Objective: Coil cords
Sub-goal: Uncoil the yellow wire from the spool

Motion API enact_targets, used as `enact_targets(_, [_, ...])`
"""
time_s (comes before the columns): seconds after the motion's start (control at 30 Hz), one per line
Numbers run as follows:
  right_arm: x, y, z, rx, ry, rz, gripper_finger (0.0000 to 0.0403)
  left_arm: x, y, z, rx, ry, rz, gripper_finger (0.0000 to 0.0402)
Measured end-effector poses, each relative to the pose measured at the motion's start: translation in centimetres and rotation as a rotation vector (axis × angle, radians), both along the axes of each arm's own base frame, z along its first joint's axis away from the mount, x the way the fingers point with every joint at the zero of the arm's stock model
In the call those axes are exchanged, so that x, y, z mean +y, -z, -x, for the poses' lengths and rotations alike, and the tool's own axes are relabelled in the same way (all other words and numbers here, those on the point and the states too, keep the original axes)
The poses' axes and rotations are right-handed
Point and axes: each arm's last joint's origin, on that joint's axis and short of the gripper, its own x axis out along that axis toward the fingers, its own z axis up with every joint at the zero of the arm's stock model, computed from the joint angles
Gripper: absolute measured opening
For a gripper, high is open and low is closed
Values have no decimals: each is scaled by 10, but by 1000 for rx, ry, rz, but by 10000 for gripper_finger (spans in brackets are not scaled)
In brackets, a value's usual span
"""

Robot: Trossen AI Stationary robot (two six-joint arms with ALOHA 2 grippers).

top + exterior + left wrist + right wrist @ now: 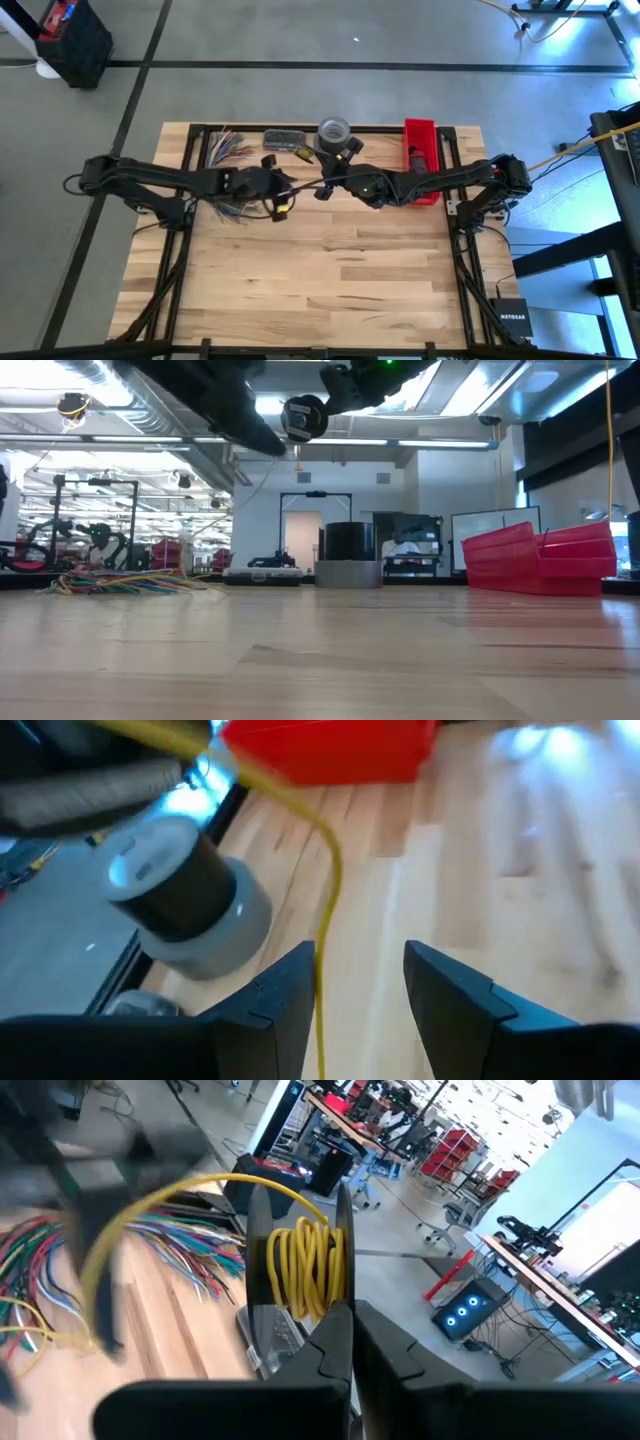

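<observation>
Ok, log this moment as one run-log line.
stage: coiling | right gripper: shut on yellow cord coil | left gripper: open around the strand | wire tangle: back-left of table

Multicoloured cords (125,582) in a loose tangle, table's far-left corner

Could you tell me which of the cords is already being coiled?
The yellow cord, wound into loops at the shut right gripper; the other cords lie loose on the table.
</observation>
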Motion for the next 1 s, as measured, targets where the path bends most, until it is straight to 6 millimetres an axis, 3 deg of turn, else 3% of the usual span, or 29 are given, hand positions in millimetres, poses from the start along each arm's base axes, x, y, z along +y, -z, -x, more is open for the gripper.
enact_targets(0.1, [0,0,0,6,0,0,5,-7,-12,15,12,-16,4,148])
enact_targets(0.3, [0,1,0,7,-9,-2,5,-5,-29,42,-63,-261,-33,148])
enact_targets(0.5, [0,1,0,6,-10,-3,5,-11,-28,31,-195,-75,24,148])
enact_targets(1.0, [0,0,0,4,-10,-4,5,-6,-25,17,-323,-82,-21,134])
